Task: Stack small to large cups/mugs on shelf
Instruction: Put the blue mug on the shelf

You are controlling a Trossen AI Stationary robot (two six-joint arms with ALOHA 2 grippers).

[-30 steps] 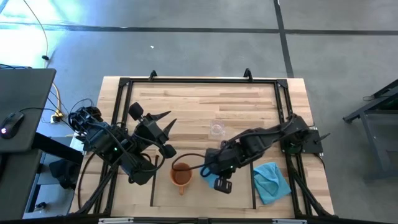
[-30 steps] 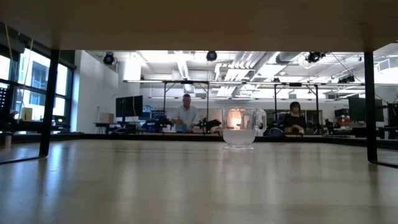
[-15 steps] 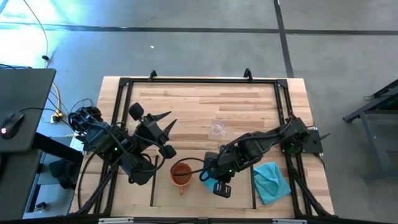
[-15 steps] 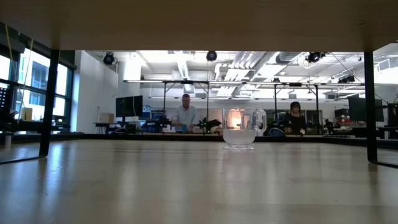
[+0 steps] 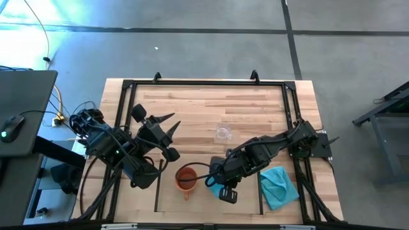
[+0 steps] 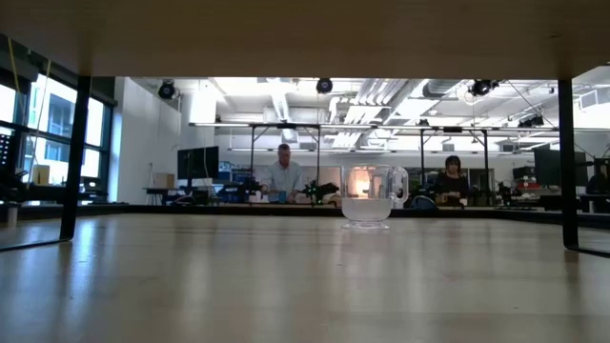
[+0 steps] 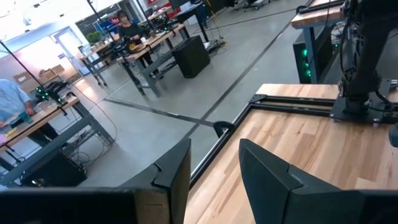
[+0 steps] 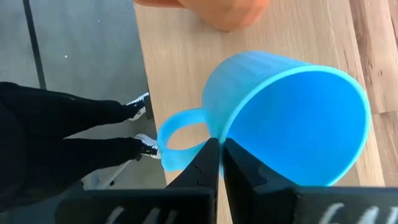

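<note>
My right gripper (image 8: 217, 163) is clamped on the rim of the blue mug (image 8: 292, 118), one finger inside the rim and one outside, beside its handle. It hangs over the pale shelf (image 5: 243, 199) at the table's (image 5: 204, 105) near edge, just beside the orange mug (image 5: 186, 179) standing on that shelf. The teal cloth (image 5: 279, 185) lies close on the other side, so room there is tight. The glass cup (image 6: 370, 196) stands alone mid-table with bare wood all round. My left gripper (image 7: 214, 168) waits with its fingers parted near the table's left edge, holding nothing.
</note>
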